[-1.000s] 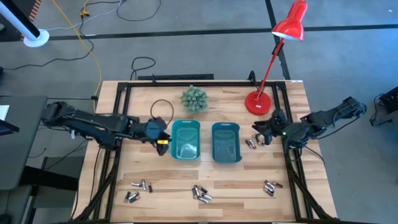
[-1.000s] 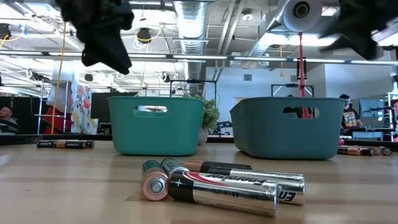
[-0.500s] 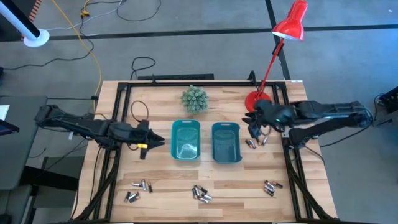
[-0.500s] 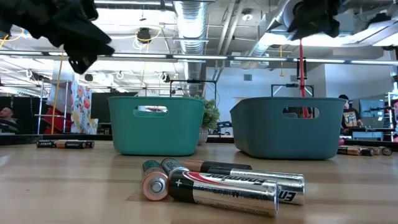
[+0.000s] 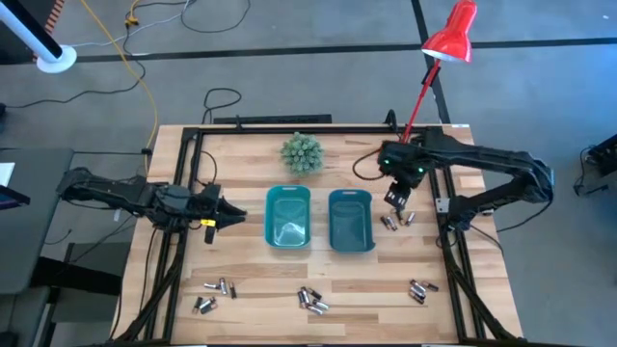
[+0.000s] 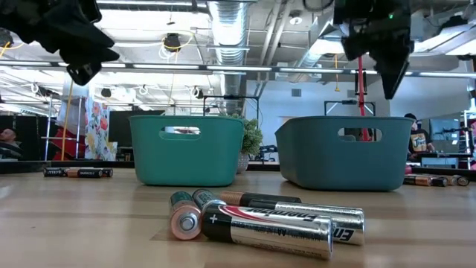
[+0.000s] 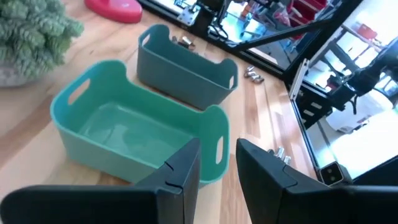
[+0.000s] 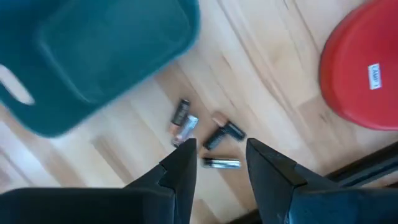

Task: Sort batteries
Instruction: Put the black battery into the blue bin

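Batteries [image 5: 395, 221] are lying in a small cluster on the worktop [image 5: 251, 265] just beside the darker teal bin [image 5: 350, 220]. The right gripper [image 5: 396, 196] is hovering above them, jaws open and empty; it should be descending straight, straddling one cell. The left gripper [image 5: 224, 213], part-open and empty, is waiting beside the lighter bin [image 5: 288, 218].

The left end effector [image 5: 234, 213] is retreating from the lighter teal bin [image 5: 288, 218] toward the table's left side. The right end effector [image 5: 393, 200] is swinging inward, now pointing down over the batteries [image 5: 395, 221] beside the darker bin [image 5: 350, 220].
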